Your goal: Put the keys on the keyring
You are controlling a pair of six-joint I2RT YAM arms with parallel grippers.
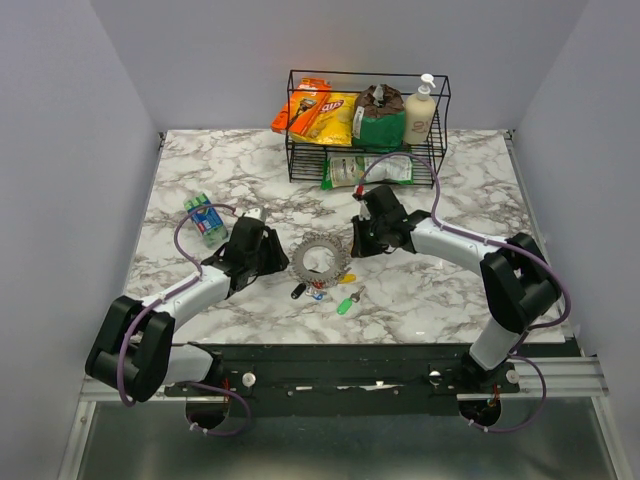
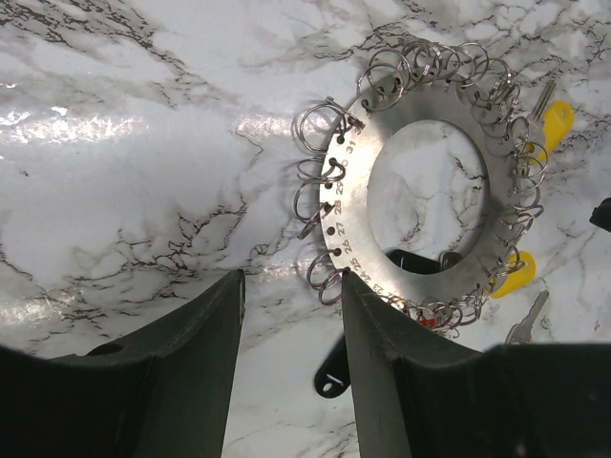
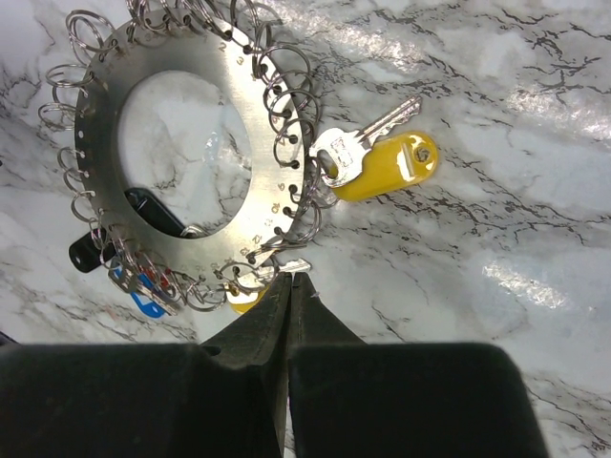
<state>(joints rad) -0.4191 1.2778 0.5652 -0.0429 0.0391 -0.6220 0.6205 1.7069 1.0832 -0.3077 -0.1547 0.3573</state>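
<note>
From above, the keyring (image 1: 320, 258) is lying flat on the marble table (image 1: 420, 300), roughly midway between the two arms. The left arm (image 1: 200, 290) is reaching in from the left, its jaws just beside the ring. The right arm (image 1: 450, 240) is reaching in from the right, its jaws at the ring's far right edge. A black key (image 1: 297, 291) and a green key (image 1: 345, 303) are lying loose just near of the ring. A wire basket (image 1: 296, 160) of snack bags is standing at the far edge.

In the left wrist view, the keyring (image 2: 348, 229) is showing as a flat metal disc with numbered holes and small wire loops around its rim. The left jaws are standing partly apart, holding nothing, with some of the ring's loops and part of the black key showing between them.

In the right wrist view, the right jaws are pressing together, their tips at the keyring's (image 3: 105, 153) rim. I cannot tell whether they are pinching anything. A yellow key (image 3: 387, 167) is lying just beside the ring, touching its loops.
</note>
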